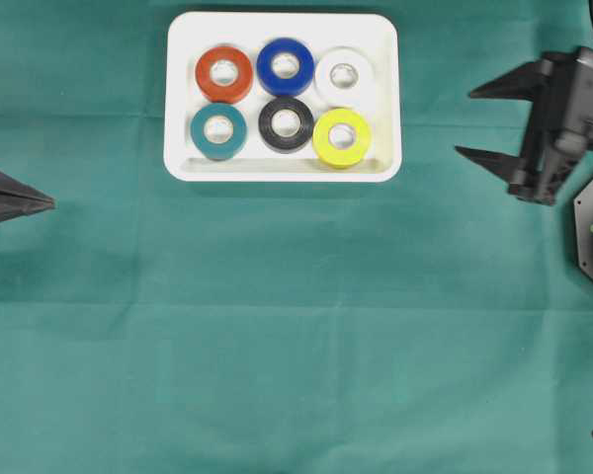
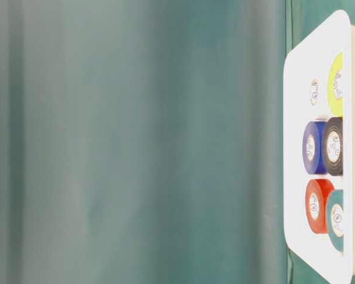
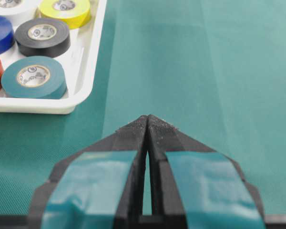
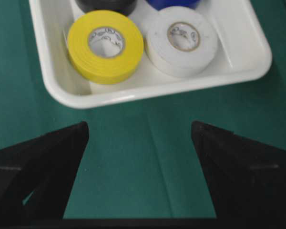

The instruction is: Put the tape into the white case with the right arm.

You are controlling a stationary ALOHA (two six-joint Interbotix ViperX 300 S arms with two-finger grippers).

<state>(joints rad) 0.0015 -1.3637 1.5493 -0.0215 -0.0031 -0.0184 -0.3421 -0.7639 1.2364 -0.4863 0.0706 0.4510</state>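
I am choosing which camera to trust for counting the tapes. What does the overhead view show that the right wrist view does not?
Only the overhead view shows all six rolls, including the red tape and teal tape, plus the shut left tool.

Both views show the cloth gap between the open right tool and the case rim.

Both show the white case, yellow tape and white tape.

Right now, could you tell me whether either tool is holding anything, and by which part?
Nothing is held. The right tool is open and empty beside the white case; the left tool is shut on nothing.
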